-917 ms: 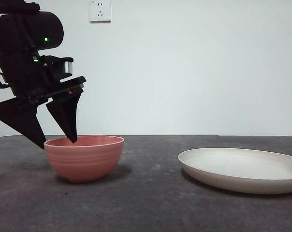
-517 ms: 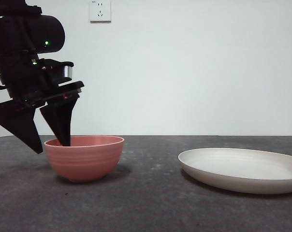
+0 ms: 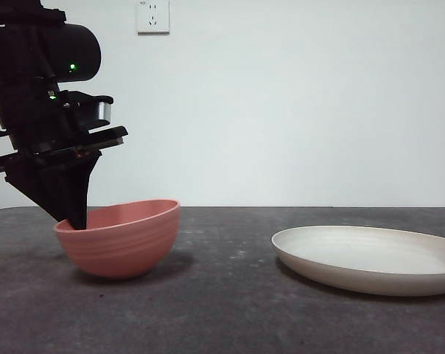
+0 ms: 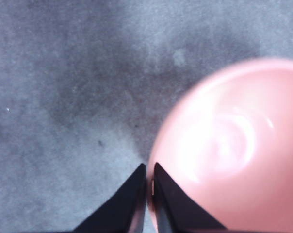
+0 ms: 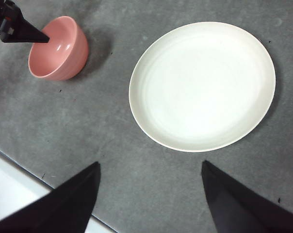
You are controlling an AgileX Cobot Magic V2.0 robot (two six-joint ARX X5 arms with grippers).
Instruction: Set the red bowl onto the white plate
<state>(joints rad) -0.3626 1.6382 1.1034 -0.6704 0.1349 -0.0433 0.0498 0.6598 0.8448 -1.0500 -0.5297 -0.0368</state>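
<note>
Front view: red bowl tilted on the counter, its left rim pinched between the left gripper fingers; white plate lies well apart, across from the grasp. Right gripper waits above, fingers apart.

Red bowl tilted on table; white plate well apart.

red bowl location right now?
Front view: the red bowl sits tilted at the table's left, its rim pinched by the left gripper, well apart from the white plate on the right.
</note>
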